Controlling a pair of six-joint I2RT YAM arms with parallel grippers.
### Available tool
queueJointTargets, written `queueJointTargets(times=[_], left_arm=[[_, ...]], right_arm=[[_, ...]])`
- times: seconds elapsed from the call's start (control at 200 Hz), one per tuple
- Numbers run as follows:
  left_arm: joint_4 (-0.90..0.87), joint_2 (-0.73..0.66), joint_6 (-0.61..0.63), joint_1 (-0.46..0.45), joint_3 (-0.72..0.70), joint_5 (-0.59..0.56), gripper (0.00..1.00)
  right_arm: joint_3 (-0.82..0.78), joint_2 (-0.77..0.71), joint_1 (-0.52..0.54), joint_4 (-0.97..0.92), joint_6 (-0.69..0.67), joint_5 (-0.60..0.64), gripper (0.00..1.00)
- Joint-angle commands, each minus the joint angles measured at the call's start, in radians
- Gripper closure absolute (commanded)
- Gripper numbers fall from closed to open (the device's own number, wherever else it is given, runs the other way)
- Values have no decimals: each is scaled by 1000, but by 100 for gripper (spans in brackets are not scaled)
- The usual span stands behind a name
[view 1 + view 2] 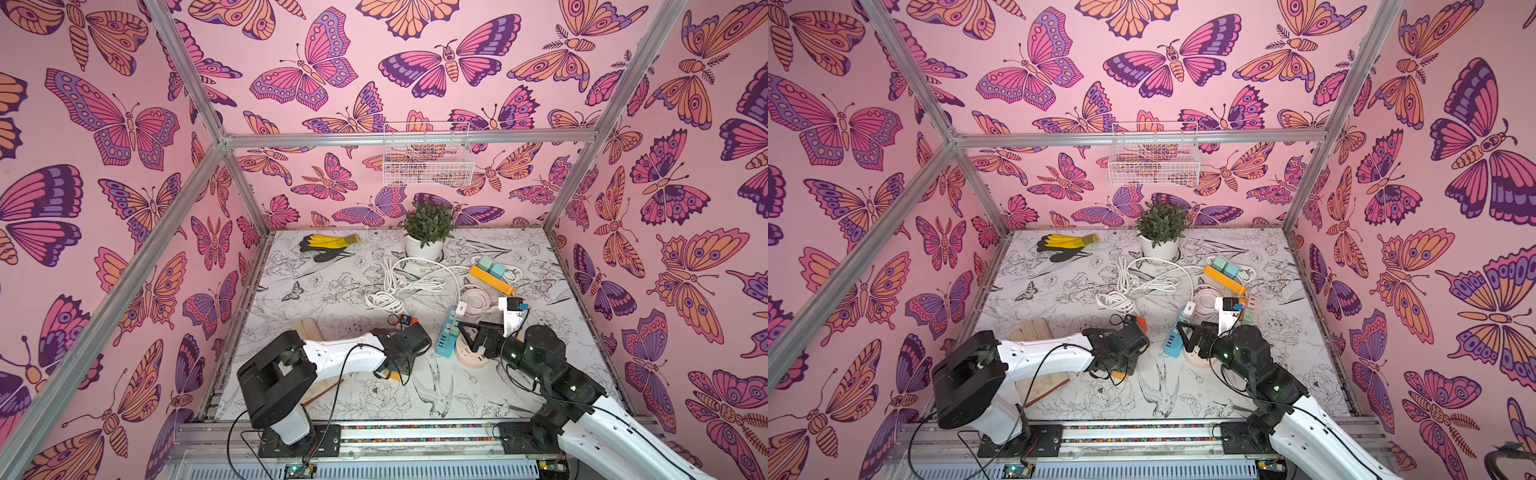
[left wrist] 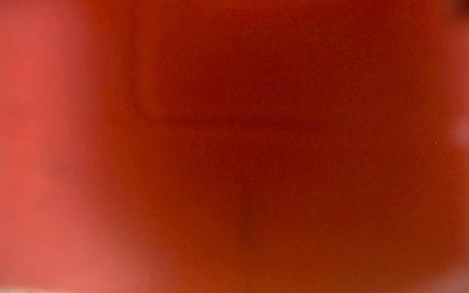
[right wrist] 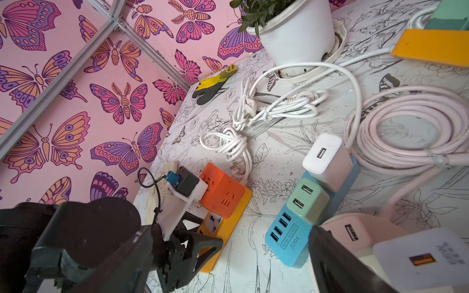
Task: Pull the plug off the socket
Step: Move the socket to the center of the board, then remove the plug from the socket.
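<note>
An orange cube plug [image 3: 223, 190] sits in a yellow socket strip [image 3: 236, 215], seen in both top views [image 1: 395, 376] [image 1: 1121, 376]. My left gripper [image 3: 203, 248] reaches down beside the cube, one black finger lying against the strip's edge. Its other finger is hidden, so the grip does not show. The left wrist view is filled with blurred orange-red. My right gripper [image 1: 465, 332] stands open and holds nothing, well above a blue USB strip [image 3: 286, 241]. That strip carries a white charger [image 3: 324, 157] and a green one [image 3: 307, 200].
A pink round socket [image 3: 355, 228] with a white charger [image 3: 418, 258] lies under the right arm. Behind are white cable bundles [image 1: 399, 286], a pink coil [image 1: 478, 299], a second orange strip [image 1: 490, 278], a potted plant [image 1: 428, 245] and gloves.
</note>
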Motion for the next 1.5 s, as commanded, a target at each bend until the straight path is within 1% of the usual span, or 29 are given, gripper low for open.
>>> queueJointTargets(times=[0.0, 0.075, 0.115, 0.185, 0.26, 0.391, 0.401, 0.431, 0.501, 0.561, 0.616, 0.671, 0.706, 0.751, 0.786, 0.851, 0.896, 1.011, 1.066, 1.132, 1.202, 1.332, 1.497], left_arm=[[-28, 19, -29, -30, 44, -24, 41], [-30, 13, -31, -39, 53, -9, 28], [-29, 0, -31, -39, 53, 2, 23], [-27, -43, -25, -41, 44, 16, 18], [-24, -120, -17, -42, 20, 12, 18], [14, -350, -14, -42, -87, -43, 18], [22, -395, -15, -42, -100, -47, 18], [54, -468, -15, -40, -143, -59, 18], [171, -624, -9, -23, -274, -54, 10], [290, -745, -20, 24, -399, 4, 6], [358, -831, -64, 96, -491, 75, 6], [388, -893, -104, 165, -559, 127, 7], [390, -925, -125, 201, -582, 151, 6], [386, -952, -140, 240, -631, 172, 6], [383, -966, -145, 264, -644, 185, 6], [370, -977, -149, 295, -656, 206, 5], [356, -979, -150, 305, -657, 206, 5], [319, -983, -158, 317, -656, 190, 5], [314, -989, -161, 320, -663, 189, 5], [312, -998, -167, 321, -671, 188, 5], [312, -1002, -172, 320, -679, 193, 5], [313, -995, -176, 321, -681, 221, 6], [327, -999, -154, 321, -684, 263, 6]], right_arm=[[-2, -20, 9, -44, -15, 23, 1], [3, -24, 8, -55, -18, 22, 1], [6, -23, 8, -62, -19, 19, 1], [13, -24, 9, -75, -24, 15, 1], [25, -26, 8, -99, -31, 7, 1], [55, -32, 9, -133, -35, -16, 1], [57, -31, 8, -134, -35, -19, 1], [64, -28, 9, -135, -31, -31, 1], [79, -8, 9, -116, -11, -76, 1], [97, 37, 11, -92, 12, -122, 1], [126, 96, 24, -85, 33, -141, 1], [179, 170, 72, -119, 29, -106, 1], [223, 225, 121, -155, 12, -48, 1], [294, 310, 189, -218, -13, 42, 1], [358, 378, 253, -272, -22, 119, 1], [477, 511, 332, -367, -5, 253, 1], [562, 607, 364, -446, 37, 334, 1], [814, 845, 425, -719, 226, 553, 1], [928, 946, 451, -837, 295, 619, 1], [1029, 1046, 468, -915, 337, 637, 1], [1089, 1121, 477, -932, 357, 629, 1], [1139, 1207, 476, -926, 399, 611, 1], [1172, 1291, 474, -870, 401, 556, 1]])
